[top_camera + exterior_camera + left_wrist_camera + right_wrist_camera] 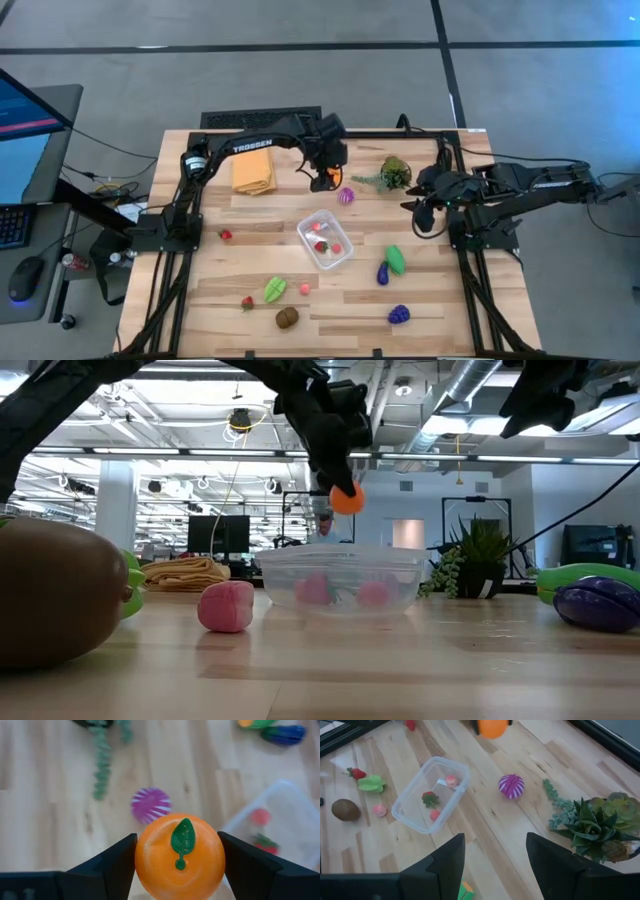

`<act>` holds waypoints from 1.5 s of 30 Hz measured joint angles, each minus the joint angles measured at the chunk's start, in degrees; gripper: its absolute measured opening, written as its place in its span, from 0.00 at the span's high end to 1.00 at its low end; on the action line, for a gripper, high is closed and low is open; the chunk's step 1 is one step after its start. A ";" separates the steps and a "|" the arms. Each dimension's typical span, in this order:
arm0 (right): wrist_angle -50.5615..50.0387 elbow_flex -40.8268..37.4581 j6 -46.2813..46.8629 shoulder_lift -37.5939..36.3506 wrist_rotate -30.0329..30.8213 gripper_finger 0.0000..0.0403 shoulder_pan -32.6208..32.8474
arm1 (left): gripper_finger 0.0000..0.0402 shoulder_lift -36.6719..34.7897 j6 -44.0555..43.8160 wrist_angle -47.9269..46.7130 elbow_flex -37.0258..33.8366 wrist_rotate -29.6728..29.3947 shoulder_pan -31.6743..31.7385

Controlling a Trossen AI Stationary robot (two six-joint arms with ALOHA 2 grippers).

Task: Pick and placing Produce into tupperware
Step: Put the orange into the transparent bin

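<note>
My left gripper (pixel 322 181) hangs above the far middle of the table, shut on a toy orange (pixel 180 856) with a green leaf; it shows in the low view as an orange ball (pixel 347 498) above the tupperware. The clear tupperware (pixel 325 240) rests on its base mid-table and holds three small red and pink pieces (pixel 430 799). A purple striped piece (pixel 347 196) lies just beyond it. More produce lies near: green and purple pieces (pixel 395 260), a brown one (pixel 287 317), a green one (pixel 274 289). My right gripper (pixel 418 212) waits open at the right. My left gripper pinches the toy orange across its round sides (pixel 142 857), one finger on each side, the fingers (pixel 120 862) pointing down from above. The orange is lifted clear of the table, its leaf facing the wrist camera.
A potted succulent with a trailing sprig (pixel 394 172) stands at the far right of the table. A folded orange-yellow cloth (pixel 254 171) lies at the far left. A small red piece (pixel 226 235) sits left of the tupperware. Bare wood shows along the near edge (pixel 330 340).
</note>
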 joint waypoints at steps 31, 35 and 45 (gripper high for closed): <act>3.60 -0.04 -0.36 7.03 -0.42 0.42 2.56 | 0.38 0.00 -0.30 -5.54 -7.07 1.99 -11.77; 3.84 -0.04 -0.33 7.77 -0.34 0.42 3.99 | 0.38 0.00 -1.76 -3.83 -10.12 1.98 -11.80; 4.51 -0.04 0.68 7.80 -0.26 0.42 4.62 | 0.38 0.07 -5.21 3.49 -15.35 3.20 -12.13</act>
